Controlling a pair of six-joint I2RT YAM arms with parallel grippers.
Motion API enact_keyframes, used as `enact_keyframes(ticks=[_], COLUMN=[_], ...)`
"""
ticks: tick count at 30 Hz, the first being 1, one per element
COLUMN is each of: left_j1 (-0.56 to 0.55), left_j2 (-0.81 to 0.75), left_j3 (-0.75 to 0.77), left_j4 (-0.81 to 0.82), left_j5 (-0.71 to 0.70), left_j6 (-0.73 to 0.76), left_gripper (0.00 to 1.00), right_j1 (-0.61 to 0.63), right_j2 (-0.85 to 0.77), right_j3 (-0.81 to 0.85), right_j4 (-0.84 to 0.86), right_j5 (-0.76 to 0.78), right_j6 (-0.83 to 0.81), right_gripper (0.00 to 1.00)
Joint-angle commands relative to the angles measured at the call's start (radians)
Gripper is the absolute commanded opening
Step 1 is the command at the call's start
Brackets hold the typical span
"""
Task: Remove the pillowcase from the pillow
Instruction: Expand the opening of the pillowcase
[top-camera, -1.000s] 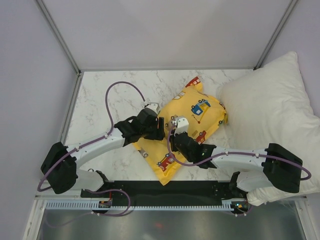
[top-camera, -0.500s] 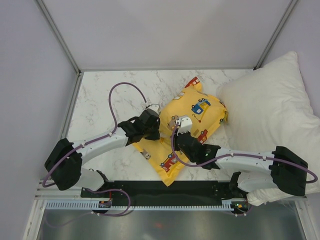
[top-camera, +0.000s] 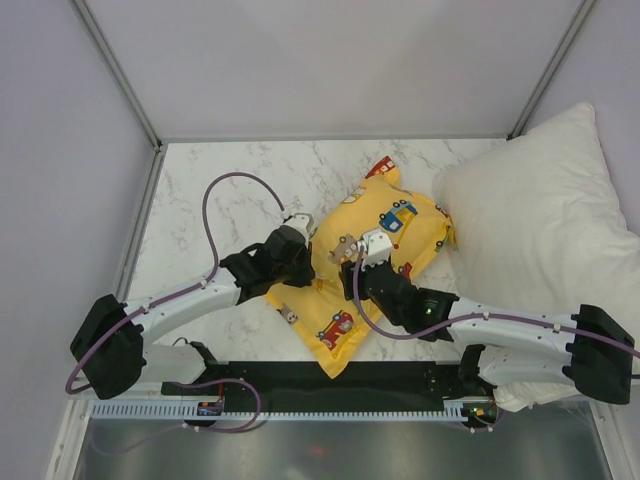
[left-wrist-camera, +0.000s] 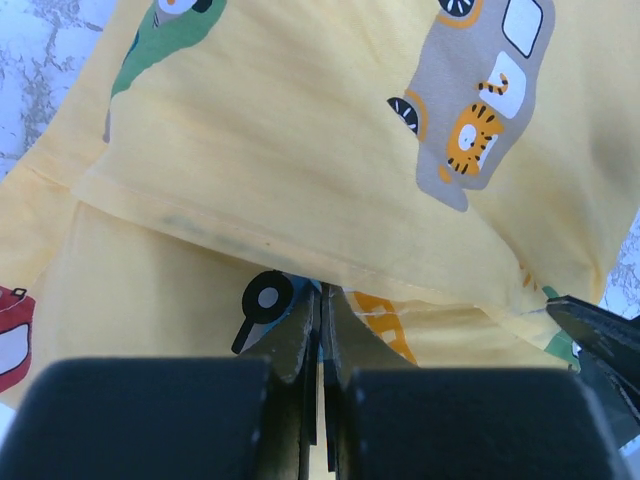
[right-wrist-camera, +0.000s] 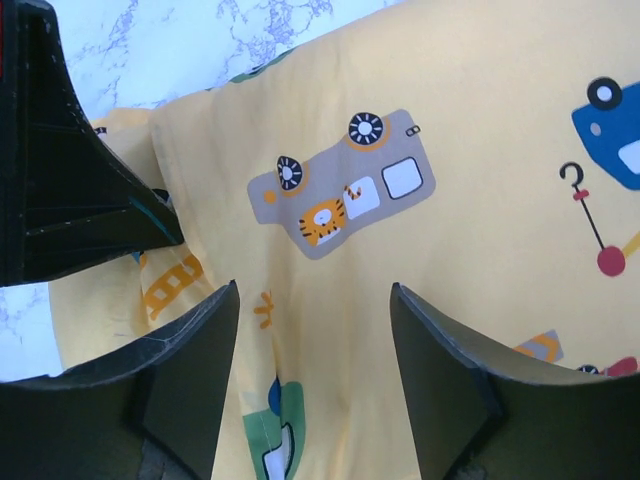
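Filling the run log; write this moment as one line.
left gripper: jaws shut on pillowcase hem | right gripper: jaws open above pillowcase

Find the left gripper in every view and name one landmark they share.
Top view: left gripper centre-left, at the pillowcase edge.
Left wrist: left gripper bottom centre, shut against the pillowcase.
Right wrist: left gripper, dark block at left edge.
Shared landmark: the pillowcase; its grey tiger car shows in both wrist views.

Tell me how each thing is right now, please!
Yellow fabric pillowcase printed with cartoon cars: lying on the table, puffy far end, flat near end.
Left pincer: shut, pinching the pillowcase by its hem.
Right pincer: open, above the pillowcase.
Big white soft pillow: lying at the table's right side, plump.
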Motion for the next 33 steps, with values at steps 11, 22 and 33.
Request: enact_keyframes(ticks=[11, 22, 33], left_j1=[-0.005, -0.003, 0.004], left_j2=[-0.06, -0.158, -0.184], left_j3=[-0.029, -0.052, 0.004], left_j4=[-0.013, -0.058, -0.164], left_j5=[0.025, 0.002, -0.142], left_j6=[0.04, 0.044, 0.092], left_gripper=[0.02, 0.02, 0.02], right_j1=[0.002, -0.034, -0.177], right_j2=[0.238, 0.41, 0.317], right_j3=[0.126, 0.194, 0.184], right_j4=[0.226, 0.141, -0.006], right_j5=[-0.136, 0.006, 0.203], right_j6=[-0.173, -0.185, -0.093], right_gripper=[0.73, 0.63, 0.0])
